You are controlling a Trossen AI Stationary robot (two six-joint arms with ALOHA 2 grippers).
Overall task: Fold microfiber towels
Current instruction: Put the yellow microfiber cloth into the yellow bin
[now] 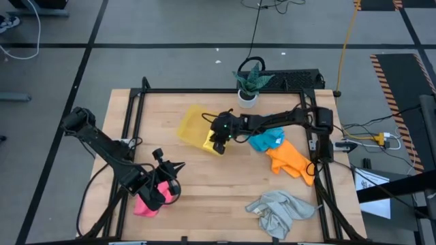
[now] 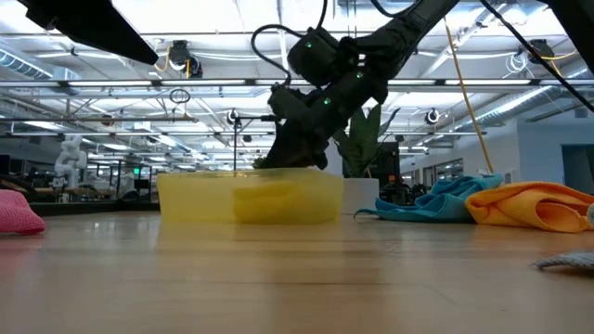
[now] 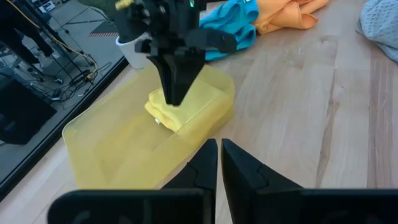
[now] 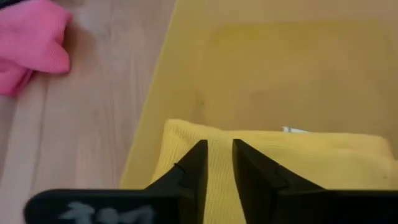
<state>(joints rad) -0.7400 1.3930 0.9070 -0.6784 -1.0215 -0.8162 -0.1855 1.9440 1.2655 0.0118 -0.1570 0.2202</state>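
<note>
A folded yellow towel (image 4: pixel 311 168) lies inside the translucent yellow tray (image 1: pixel 191 122), at the tray's near right corner. My right gripper (image 4: pixel 217 155) reaches down into the tray from the table's right, its fingers a narrow gap apart over the towel. My left gripper (image 3: pixel 217 165) hangs shut above the near left of the table with nothing in it, over the pink towel (image 1: pixel 145 205), which lies bunched on the wood. The blue towel (image 1: pixel 266 141), the orange towel (image 1: pixel 293 160) and the grey towel (image 1: pixel 279 212) lie crumpled on the right side. My right gripper holds its fingertips just above the folded yellow towel's top (image 3: pixel 166 111), near the fold's edge. The fingers slant down from the table's right. The towel lies flat on the tray's floor. No cloth sits between the fingers.
A potted plant (image 1: pixel 248 82) stands at the far edge, just behind the tray. A black frame (image 1: pixel 136 109) runs round the table. Bare wood (image 1: pixel 218 184) lies between the tray and the near edge.
</note>
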